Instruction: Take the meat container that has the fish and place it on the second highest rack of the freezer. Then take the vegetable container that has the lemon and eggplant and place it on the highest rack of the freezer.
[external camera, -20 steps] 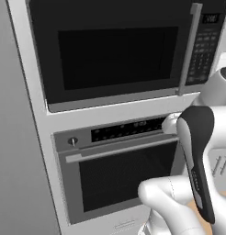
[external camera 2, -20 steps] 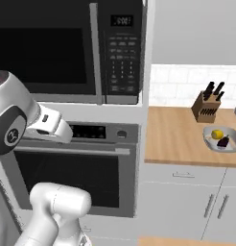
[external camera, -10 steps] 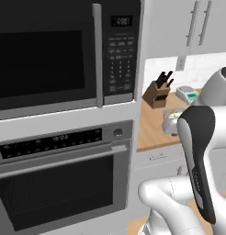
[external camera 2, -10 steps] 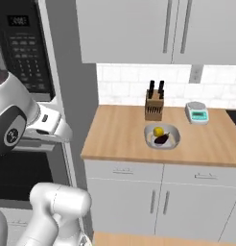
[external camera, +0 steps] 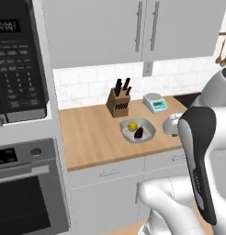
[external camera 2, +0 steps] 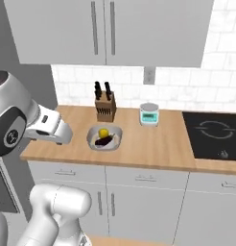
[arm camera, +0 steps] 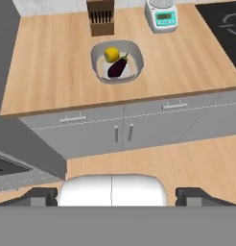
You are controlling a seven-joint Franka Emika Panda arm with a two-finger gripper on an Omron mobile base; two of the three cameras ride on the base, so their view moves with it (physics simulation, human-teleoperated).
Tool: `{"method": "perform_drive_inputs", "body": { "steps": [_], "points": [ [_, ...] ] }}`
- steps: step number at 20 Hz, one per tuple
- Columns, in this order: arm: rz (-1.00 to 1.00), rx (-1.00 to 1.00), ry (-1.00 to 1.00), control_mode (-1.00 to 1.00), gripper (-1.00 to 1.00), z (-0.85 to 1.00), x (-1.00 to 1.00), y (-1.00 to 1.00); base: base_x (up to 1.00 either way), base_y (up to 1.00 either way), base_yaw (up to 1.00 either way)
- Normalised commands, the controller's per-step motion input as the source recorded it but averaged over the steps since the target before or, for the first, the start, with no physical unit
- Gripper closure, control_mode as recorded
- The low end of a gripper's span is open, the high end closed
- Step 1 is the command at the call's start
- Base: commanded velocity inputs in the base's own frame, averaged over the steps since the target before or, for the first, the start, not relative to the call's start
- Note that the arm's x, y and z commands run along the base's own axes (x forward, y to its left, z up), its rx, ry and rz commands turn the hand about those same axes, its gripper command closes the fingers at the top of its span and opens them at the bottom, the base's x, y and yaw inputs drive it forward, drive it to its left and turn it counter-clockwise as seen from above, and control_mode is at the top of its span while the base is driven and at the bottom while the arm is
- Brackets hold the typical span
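The vegetable container (external camera: 151,131) is a grey bowl-like dish on the wooden counter (external camera: 89,137), just in front of the knife block. It holds a yellow lemon (external camera: 132,125) and a dark purple eggplant (external camera: 139,132). From the right base view the vegetable container (external camera 2: 118,133) lies just right of my hand. The hand view looks down on the container (arm camera: 98,56), lemon (arm camera: 111,54) and eggplant (arm camera: 118,68) from well back. My gripper (arm camera: 112,199) is open, its fingertips (arm camera: 39,197) spread wide with nothing between them. The meat container, the fish and the freezer are out of view.
A knife block (external camera: 119,102) and a small kitchen scale (external camera: 155,102) stand at the back of the counter. A black cooktop (external camera 2: 213,134) lies to the right. The microwave (external camera: 18,78) and oven (external camera: 23,193) are on the left. Grey base cabinets (arm camera: 139,127) run below.
The whole picture has slid from the microwave and oven onto the counter: the base has driven right. The gripper has stayed open.
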Motion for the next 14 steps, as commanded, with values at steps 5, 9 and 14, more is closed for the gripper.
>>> {"method": "perform_drive_inputs", "body": {
  "steps": [5,9,14],
  "points": [
    [0.00,0.00,0.00,1.00,-1.00,0.00,0.00,0.00,0.71,-0.39,0.03],
    [0.00,0.00,0.00,1.00,-1.00,0.00,0.00,0.00,0.46,-0.24,0.05],
    [0.00,0.00,0.00,1.00,-1.00,0.00,0.00,0.00,0.18,-0.04,0.08]
  ]
}}
